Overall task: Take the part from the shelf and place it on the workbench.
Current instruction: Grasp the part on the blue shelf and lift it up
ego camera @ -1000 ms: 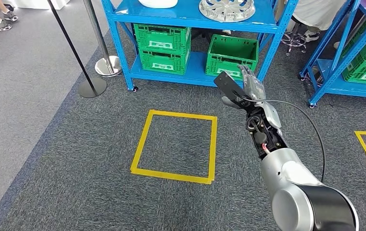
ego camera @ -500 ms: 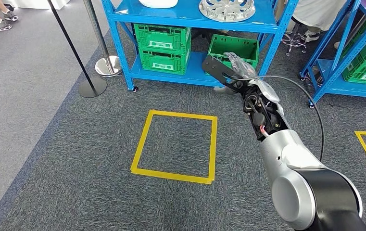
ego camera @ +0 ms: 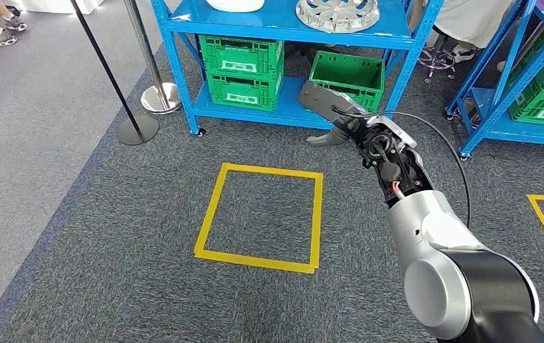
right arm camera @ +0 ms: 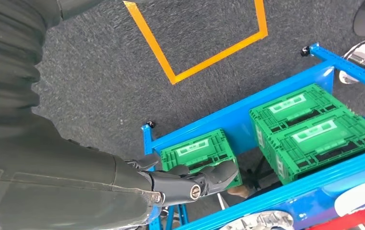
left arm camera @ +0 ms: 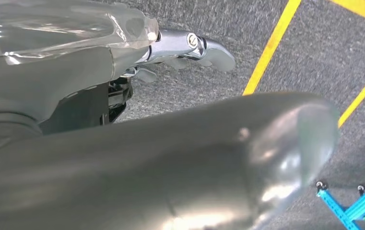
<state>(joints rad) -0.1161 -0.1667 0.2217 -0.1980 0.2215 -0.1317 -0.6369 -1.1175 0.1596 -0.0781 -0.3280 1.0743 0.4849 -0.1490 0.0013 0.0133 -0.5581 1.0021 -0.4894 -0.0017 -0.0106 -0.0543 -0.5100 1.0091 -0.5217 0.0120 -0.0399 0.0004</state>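
Note:
The part, a round silver spoked disc [ego camera: 337, 14], lies on the blue shelf's [ego camera: 283, 30] upper level; its edge also shows in the right wrist view [right arm camera: 262, 221]. My right hand [ego camera: 334, 114] is raised in front of the shelf's lower level, below the disc and apart from it, fingers stretched out and thumb apart, holding nothing. In the right wrist view its dark fingers [right arm camera: 204, 181] reach over a green crate [right arm camera: 197, 153]. My left hand [left arm camera: 190, 48] hangs over the carpet near yellow tape, with nothing in it.
Green crates [ego camera: 241, 70] stand stacked on the lower shelf beside a single crate [ego camera: 347, 77]. A white object [ego camera: 234, 4] sits left of the disc. A yellow tape square [ego camera: 260, 216] marks the carpet. Stanchion bases [ego camera: 159, 98] stand left; a second blue rack [ego camera: 519, 93] stands right.
My right arm has swung forward and left toward the shelf, and the hand has turned so its fingers point at the lower shelf. The camera has not moved.

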